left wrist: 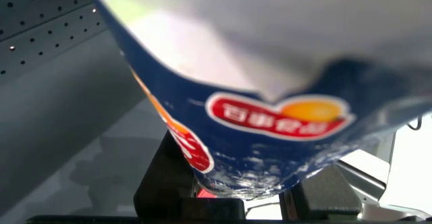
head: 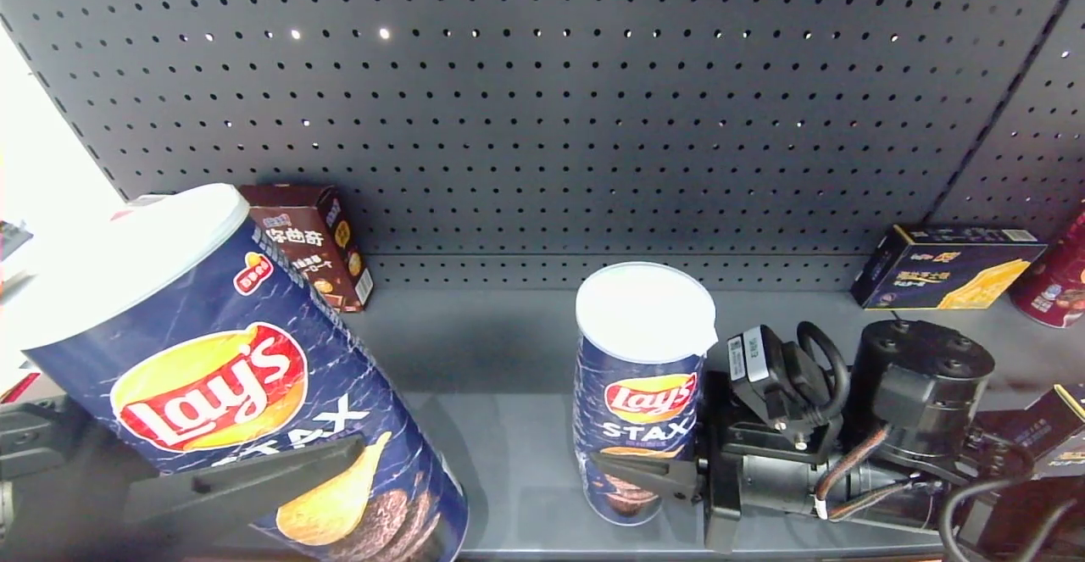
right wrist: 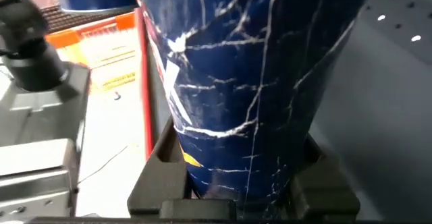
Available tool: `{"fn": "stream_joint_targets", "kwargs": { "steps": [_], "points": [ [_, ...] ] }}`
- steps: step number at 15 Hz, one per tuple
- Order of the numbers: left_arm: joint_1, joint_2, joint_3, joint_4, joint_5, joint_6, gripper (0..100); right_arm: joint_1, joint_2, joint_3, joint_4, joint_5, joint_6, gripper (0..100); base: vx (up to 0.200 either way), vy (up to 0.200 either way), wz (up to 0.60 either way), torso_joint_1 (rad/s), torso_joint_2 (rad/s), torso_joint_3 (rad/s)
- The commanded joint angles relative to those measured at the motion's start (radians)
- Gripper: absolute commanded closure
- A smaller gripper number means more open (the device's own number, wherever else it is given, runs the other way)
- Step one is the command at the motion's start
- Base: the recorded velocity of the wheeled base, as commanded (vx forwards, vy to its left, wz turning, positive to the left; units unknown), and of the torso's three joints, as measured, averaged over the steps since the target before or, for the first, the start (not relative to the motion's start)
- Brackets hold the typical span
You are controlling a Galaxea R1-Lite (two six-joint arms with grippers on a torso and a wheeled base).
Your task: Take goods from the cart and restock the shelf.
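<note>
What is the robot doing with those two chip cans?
It is restocking a shelf. Its left hand grips a tilted can on the left. Its right hand grips an upright can near the shelf's front edge. A brown box and a dark blue box sit at the back of the shelf.

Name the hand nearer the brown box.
Left. The left hand, holding a tilted can, is just before the brown box; the right hand holds an upright can farther right.
</note>
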Motion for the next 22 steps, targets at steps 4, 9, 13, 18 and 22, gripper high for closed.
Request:
{"fn": "stream_joint_targets", "kwargs": {
  "steps": [4, 9, 13, 18, 22],
  "points": [
    [0.000, 0.000, 0.002, 0.000, -0.001, 0.000, 100, 0.000, 0.042, -0.005, -0.011, -0.002, -0.001, 0, 0.000, 0.000, 0.00, 0.000, 0.00, 0.000],
    [0.000, 0.000, 0.007, 0.000, -0.001, 0.000, 100, -0.018, -0.084, 0.075, -0.011, -0.019, -0.001, 0, 0.000, 0.000, 0.00, 0.000, 0.00, 0.000],
    [-0.001, 0.000, 0.013, -0.001, -0.002, 0.001, 100, -0.186, -0.357, 0.124, 0.021, -0.042, 0.000, 0, 0.000, 0.000, 0.00, 0.000, 0.00, 0.000],
    [0.000, -0.006, 0.011, 0.000, 0.004, 0.000, 100, -0.485, -0.673, 0.174, 0.150, -0.120, 0.005, 0, 0.000, 0.000, 0.00, 0.000, 0.00, 0.000],
    [-0.008, -0.005, 0.002, -0.003, -0.001, 0.009, 100, -0.621, -1.038, 0.358, 0.382, -0.383, 0.055, 0, 0.000, 0.000, 0.00, 0.000, 0.00, 0.000]
  ]
}}
